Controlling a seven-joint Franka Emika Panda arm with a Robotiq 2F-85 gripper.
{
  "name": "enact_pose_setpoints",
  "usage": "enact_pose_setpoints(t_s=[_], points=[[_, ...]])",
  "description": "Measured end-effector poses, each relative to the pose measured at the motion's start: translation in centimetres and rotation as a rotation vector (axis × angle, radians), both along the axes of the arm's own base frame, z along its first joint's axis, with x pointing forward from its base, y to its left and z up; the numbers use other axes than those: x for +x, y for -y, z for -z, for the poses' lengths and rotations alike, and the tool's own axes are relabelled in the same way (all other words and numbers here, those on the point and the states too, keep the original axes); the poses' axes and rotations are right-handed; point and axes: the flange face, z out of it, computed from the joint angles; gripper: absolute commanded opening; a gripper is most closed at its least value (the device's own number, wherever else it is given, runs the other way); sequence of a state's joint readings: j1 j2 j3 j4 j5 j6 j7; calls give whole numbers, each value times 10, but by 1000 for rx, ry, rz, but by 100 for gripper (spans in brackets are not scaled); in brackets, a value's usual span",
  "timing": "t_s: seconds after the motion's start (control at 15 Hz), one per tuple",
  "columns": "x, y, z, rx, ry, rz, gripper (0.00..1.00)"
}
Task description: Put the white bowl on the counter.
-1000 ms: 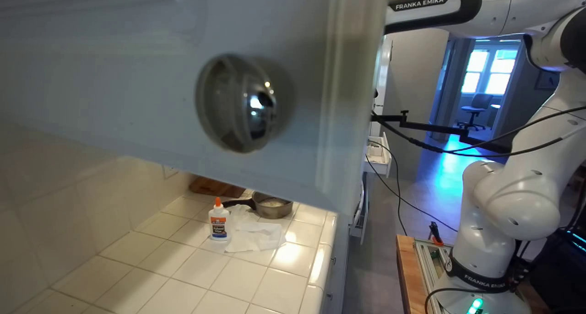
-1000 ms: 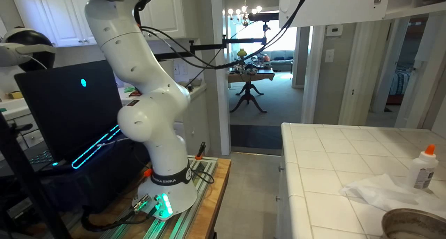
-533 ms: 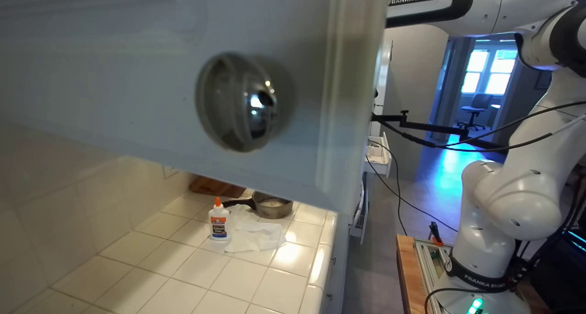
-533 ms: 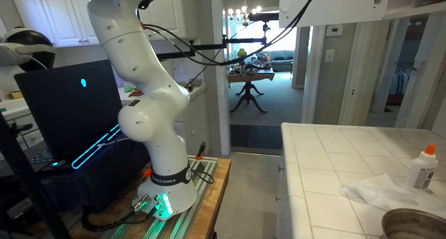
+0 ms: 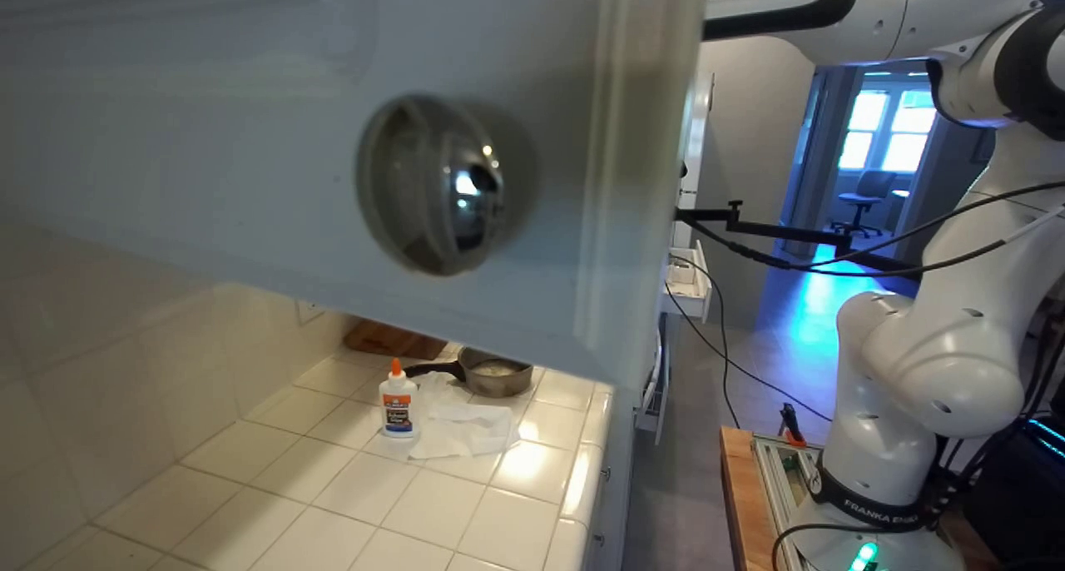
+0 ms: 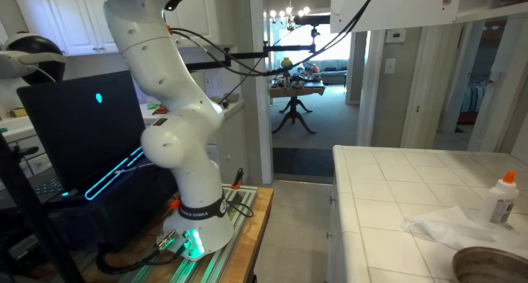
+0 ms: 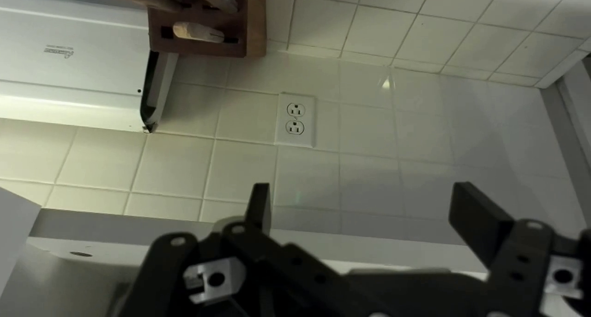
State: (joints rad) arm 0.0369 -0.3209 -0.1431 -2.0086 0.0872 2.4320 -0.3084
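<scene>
The white bowl cannot be made out in any view. A pale rounded shape (image 7: 225, 222) shows partly behind my left finger in the wrist view; I cannot tell what it is. The counter of white square tiles (image 5: 333, 488) lies below the raised cabinet door, and it also shows in an exterior view (image 6: 392, 217) and at the top of the wrist view (image 7: 443, 37). My gripper (image 7: 362, 192) is open with nothing between its wide-apart fingers, facing the tiled wall near the cabinet's bottom edge. In both exterior views my gripper is hidden or out of frame.
The cabinet door (image 5: 250, 138) with a metal knob (image 5: 428, 184) hides my forearm's end. An orange-capped glue bottle (image 5: 398, 404), a crumpled white sheet (image 5: 466, 429) and a metal pan (image 5: 499, 379) stand on the counter. A knife block (image 7: 203, 37) and the cabinet edge (image 7: 138, 229) are near.
My arm has leaned a little forward toward the cabinet, and the forearm has risen slightly. The objects on the counter have not moved.
</scene>
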Motion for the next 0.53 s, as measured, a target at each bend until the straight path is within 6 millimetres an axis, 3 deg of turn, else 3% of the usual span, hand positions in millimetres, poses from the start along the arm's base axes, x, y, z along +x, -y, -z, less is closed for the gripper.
enact_pose_setpoints(t_s=[0.53], points=[[-21,-33,-10,45,-101,12,100]])
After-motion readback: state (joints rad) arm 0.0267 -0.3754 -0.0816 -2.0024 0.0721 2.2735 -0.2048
